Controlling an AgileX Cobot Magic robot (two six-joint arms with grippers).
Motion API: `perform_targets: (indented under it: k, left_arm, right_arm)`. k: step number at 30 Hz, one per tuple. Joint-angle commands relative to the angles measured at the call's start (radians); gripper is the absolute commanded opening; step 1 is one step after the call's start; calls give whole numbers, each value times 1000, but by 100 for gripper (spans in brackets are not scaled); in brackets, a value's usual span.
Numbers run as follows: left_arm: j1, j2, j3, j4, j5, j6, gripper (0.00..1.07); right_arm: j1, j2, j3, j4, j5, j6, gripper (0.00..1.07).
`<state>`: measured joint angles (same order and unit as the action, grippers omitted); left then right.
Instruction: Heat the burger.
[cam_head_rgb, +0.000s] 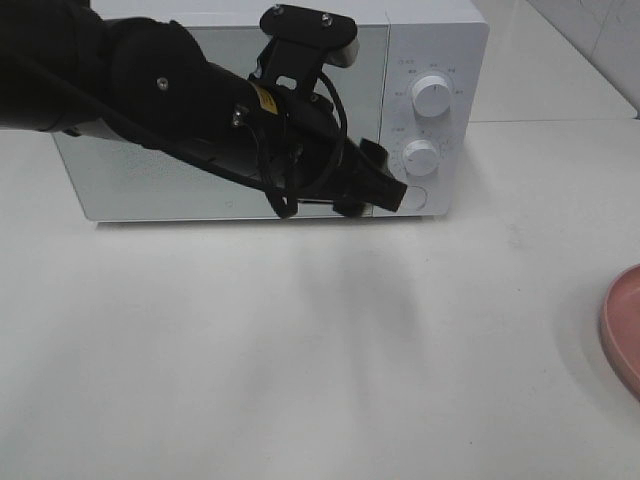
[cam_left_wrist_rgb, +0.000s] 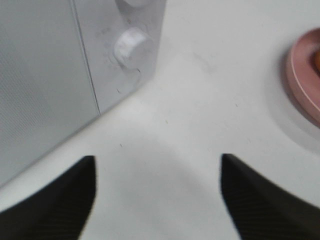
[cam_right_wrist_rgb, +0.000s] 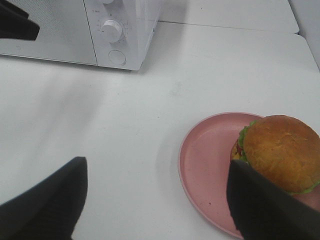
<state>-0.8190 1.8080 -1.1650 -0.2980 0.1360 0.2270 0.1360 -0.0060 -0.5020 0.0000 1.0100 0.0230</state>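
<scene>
The burger (cam_right_wrist_rgb: 281, 150), with a golden-brown bun and green lettuce, sits on a round pink plate (cam_right_wrist_rgb: 210, 160) in the right wrist view. My right gripper (cam_right_wrist_rgb: 157, 165) hovers open above the table beside it, and one finger (cam_right_wrist_rgb: 265, 205) overlaps the plate's near side. A white microwave (cam_head_rgb: 230, 190) stands at the back with its door shut. My left gripper (cam_head_rgb: 378, 195) is in front of its lower right corner, close to the round button (cam_head_rgb: 417, 198). The left wrist view shows that gripper (cam_left_wrist_rgb: 157, 160) open and holding nothing.
Two white knobs (cam_head_rgb: 432, 95) (cam_head_rgb: 421, 157) sit on the microwave's panel. Only the plate's rim (cam_head_rgb: 625, 330) shows at the right edge of the high view. Bare white tabletop (cam_head_rgb: 300, 350) lies in front of the microwave.
</scene>
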Motion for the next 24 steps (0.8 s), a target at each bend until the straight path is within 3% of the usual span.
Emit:
perform_targets:
  k: [1, 3, 9, 17, 19, 24]
  left_arm:
    - [-8, -28, 2, -14, 122, -8, 97]
    - [-8, -40, 2, -17, 245, -34, 100]
    - [-7, -50, 2, -16, 399, -36, 100]
    - [-6, -65, 1, 21, 735, -55, 100]
    - [20, -65, 1, 80, 829, -145, 100]
    - [84, -85, 1, 103, 895, -192, 100]
  right_arm:
    - [-8, -25, 3, -6, -17, -7, 76]
    - [-8, -25, 3, -6, -17, -7, 76]
    - [-8, -25, 3, -6, -17, -7, 76]
    - [-8, -25, 3, -6, -17, -7, 76]
    - [-8, -25, 3, -6, -17, -7, 76]
    - [-8, -25, 3, -6, -17, -7, 76]
